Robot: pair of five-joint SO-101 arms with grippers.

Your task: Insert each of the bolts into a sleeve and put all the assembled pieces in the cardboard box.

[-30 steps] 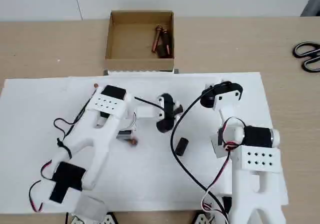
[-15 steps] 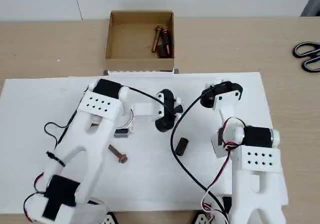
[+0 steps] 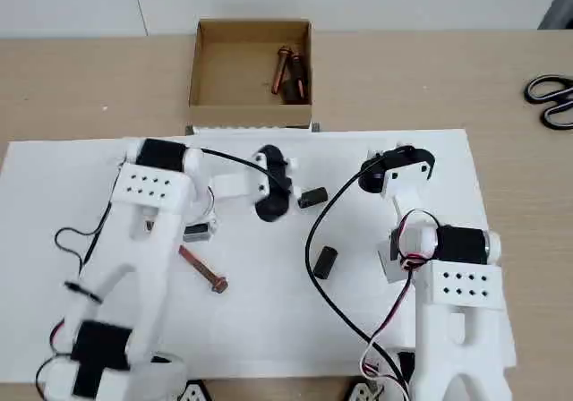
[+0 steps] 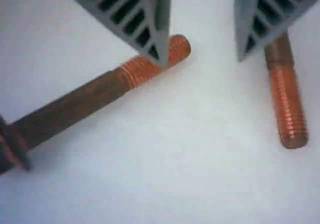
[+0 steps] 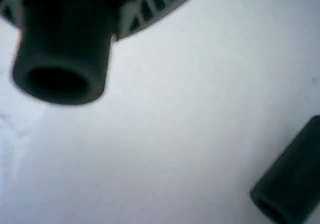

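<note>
Left claw: jaws apart, low over the white sheet, gripping nothing.
Long bolt: flat on the sheet, just at 5 o'clock of the left claw. Its axis runs from about 10 to 4 o'clock, with the threaded end toward the claw and the head away.
Second bolt: also flat, just outside the other jaw and apart from the long bolt.
Deciding relation: one jaw tip sits over the long bolt's threaded tip, so the gap straddles neither shank. By my reading, the claw needs to shift toward 4 o'clock, along the shank.
Right claw: clamped on a black sleeve, its bore open (ready to take a bolt, I judge).
Nearer arm: the left; the right arm stands well apart at 3 o'clock.
Loose sleeves: one and another, between the arms.
Cardboard box: at 12 o'clock on the bench, with assembled pieces inside.
</note>
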